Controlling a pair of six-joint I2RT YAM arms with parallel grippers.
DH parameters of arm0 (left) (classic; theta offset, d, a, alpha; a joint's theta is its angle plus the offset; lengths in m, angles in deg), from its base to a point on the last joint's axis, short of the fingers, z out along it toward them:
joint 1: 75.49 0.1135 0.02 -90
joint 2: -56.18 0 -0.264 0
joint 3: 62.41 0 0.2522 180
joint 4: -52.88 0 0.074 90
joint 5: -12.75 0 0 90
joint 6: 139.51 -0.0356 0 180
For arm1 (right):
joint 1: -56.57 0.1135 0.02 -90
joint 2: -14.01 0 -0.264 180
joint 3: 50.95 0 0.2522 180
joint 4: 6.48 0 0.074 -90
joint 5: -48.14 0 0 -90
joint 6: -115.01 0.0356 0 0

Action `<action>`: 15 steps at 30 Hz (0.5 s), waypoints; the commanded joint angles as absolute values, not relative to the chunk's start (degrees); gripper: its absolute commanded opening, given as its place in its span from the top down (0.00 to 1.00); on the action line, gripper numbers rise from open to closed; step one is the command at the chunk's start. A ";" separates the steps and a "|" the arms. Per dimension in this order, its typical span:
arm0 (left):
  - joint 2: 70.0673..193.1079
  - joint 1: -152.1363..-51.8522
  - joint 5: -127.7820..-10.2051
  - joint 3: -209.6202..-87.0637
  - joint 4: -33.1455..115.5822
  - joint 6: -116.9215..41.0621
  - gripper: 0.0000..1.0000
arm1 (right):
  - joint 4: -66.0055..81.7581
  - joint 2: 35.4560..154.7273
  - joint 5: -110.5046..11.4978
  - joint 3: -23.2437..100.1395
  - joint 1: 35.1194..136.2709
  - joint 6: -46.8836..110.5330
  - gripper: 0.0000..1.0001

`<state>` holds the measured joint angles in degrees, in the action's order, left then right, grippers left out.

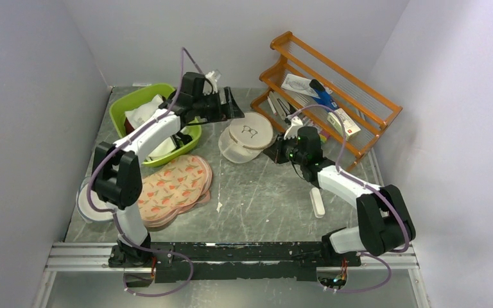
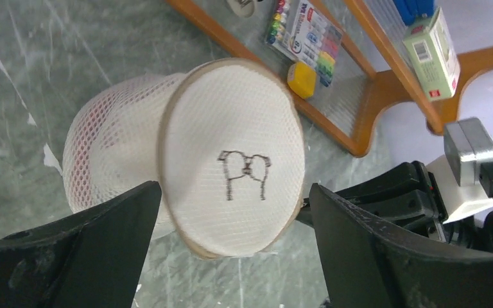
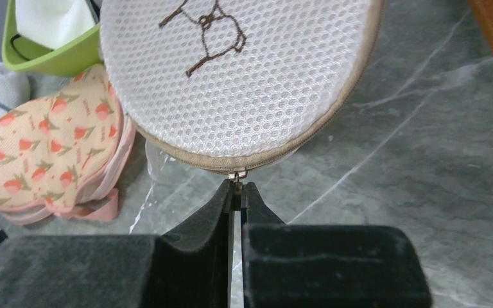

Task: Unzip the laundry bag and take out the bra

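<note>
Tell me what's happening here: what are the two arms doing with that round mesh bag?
The right gripper is pinched shut on the zipper pull at the rim of the laundry bag. The left gripper is open, its fingers above and behind the bag, not visibly gripping it. The zipper looks closed, and only a whitish shape through the mesh hints at the bra inside.

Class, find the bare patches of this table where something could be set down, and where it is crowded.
Bare table lies in front of the laundry bag, between the fruit-printed pads and the white stick. Crowded: green basket back left, wooden rack back right. Right gripper pinches the bag's zipper pull.
</note>
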<state>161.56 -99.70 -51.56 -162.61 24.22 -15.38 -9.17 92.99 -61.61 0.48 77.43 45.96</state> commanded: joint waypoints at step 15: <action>154.27 -115.27 -63.69 -162.26 24.06 -51.36 0.23 | -6.44 90.18 -62.22 3.92 80.30 46.20 1.00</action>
